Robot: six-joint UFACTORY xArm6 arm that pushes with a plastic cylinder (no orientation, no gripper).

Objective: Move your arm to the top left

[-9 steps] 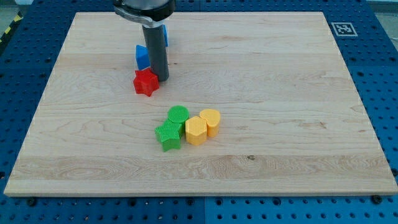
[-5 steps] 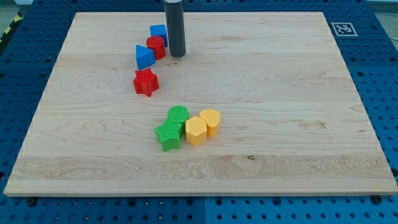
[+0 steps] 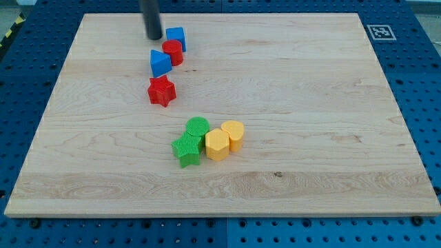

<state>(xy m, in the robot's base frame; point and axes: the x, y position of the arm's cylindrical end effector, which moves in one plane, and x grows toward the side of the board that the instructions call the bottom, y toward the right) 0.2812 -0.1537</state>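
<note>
My tip (image 3: 154, 37) rests on the wooden board (image 3: 310, 103) near its top edge, left of centre. It stands just left of a blue cube (image 3: 176, 37) and up-left of a red cylinder (image 3: 172, 52), touching neither. A blue triangular block (image 3: 160, 63) lies below the tip, and a red star (image 3: 162, 91) lies below that. Only the rod's lower part shows.
Near the board's middle sit a green cylinder (image 3: 198, 128), a green star (image 3: 186, 149), a yellow hexagonal block (image 3: 218, 145) and a yellow heart (image 3: 233, 134), close together. A printed marker tag (image 3: 378, 32) sits at the board's top right corner.
My tip has moved up from beside the red star, then left past the blue cube and red cylinder. The blocks have not moved.
</note>
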